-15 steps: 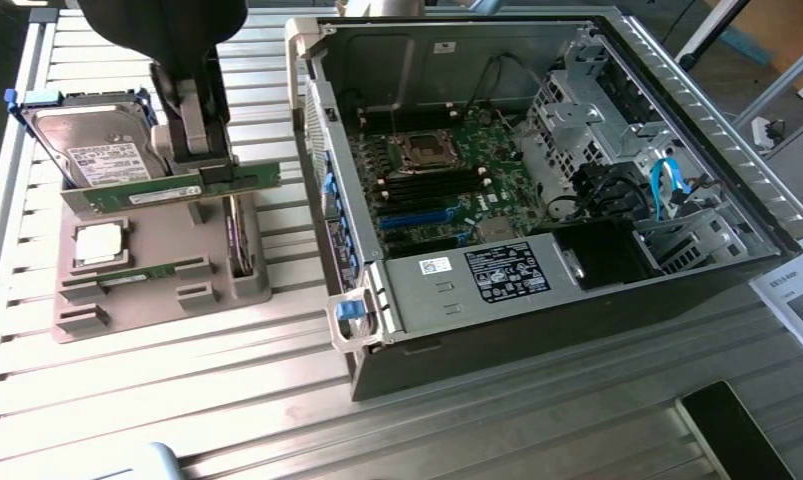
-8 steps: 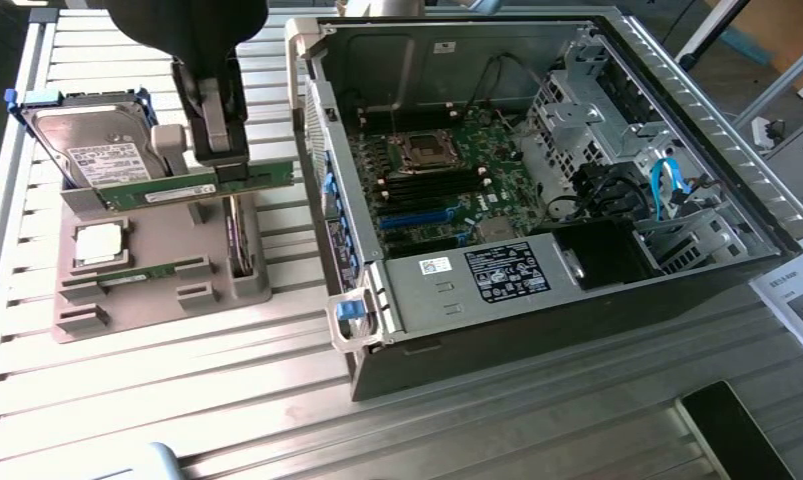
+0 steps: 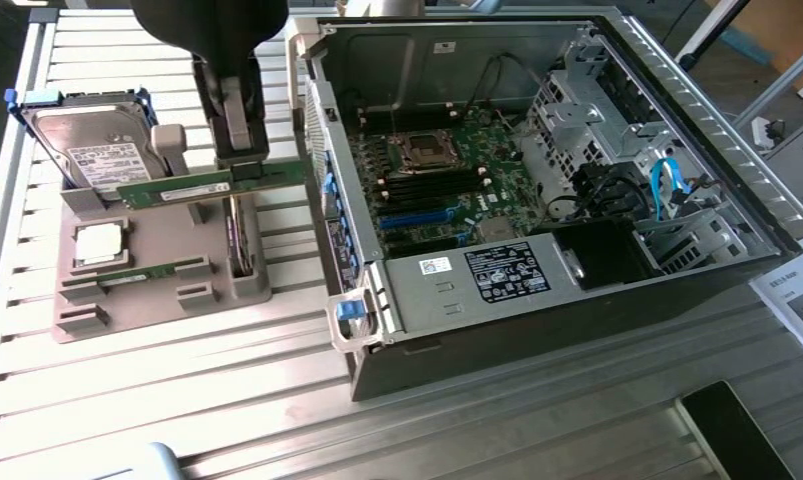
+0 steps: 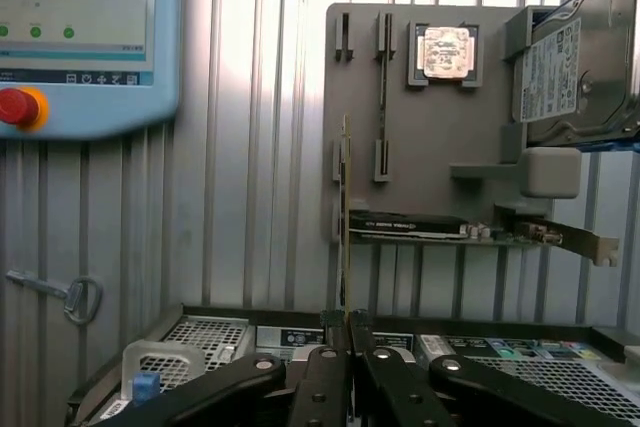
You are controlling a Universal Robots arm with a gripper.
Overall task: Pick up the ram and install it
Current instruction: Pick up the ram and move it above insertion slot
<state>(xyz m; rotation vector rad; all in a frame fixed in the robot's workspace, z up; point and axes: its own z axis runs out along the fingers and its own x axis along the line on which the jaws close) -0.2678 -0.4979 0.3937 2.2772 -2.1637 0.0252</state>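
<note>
Where the gripper (image 3: 241, 165) hangs, upper left of the exterior view, its jaws clamp the ram (image 3: 174, 187). A grey holder (image 3: 154, 300) lies lower in frame.

Place: and we're in a robotics lab; bench set for computer assembly
Landmark: open computer case (image 3: 508, 350), side panel off; motherboard (image 3: 441, 190) showing inside
Bench: slatted metal table (image 3: 241, 400) under the case
Exterior view's left of the case: grey parts fixture (image 3: 148, 295); hard drive (image 3: 94, 150) racked in it
Controls: teach pendant (image 4: 90, 47), red stop button (image 4: 17, 107) on it; lying on the table, apart from the case
</note>
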